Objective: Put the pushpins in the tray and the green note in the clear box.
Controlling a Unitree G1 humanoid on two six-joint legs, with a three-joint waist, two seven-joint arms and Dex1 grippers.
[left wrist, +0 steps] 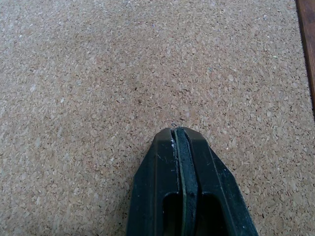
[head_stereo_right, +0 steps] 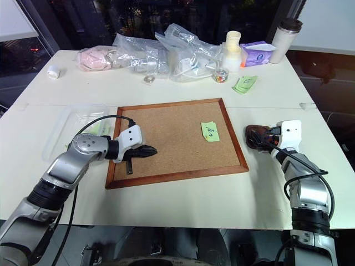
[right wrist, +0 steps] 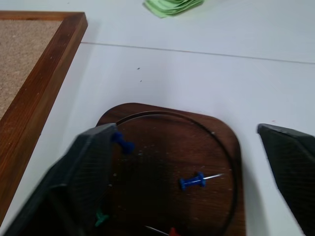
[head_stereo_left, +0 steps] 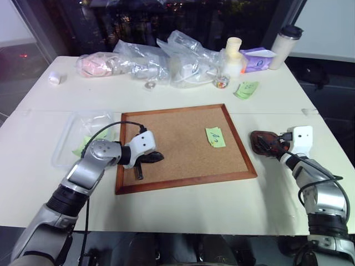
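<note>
The right gripper [right wrist: 197, 187] hangs wide open over the tray [right wrist: 224, 132] of pushpins [right wrist: 193, 181] while the left gripper [head_stereo_left: 157, 157] rests closed and empty on the cork board [head_stereo_left: 183, 138], where the green note [head_stereo_left: 215, 137], likely light and flimsy, is best pinched at a free edge.
</note>
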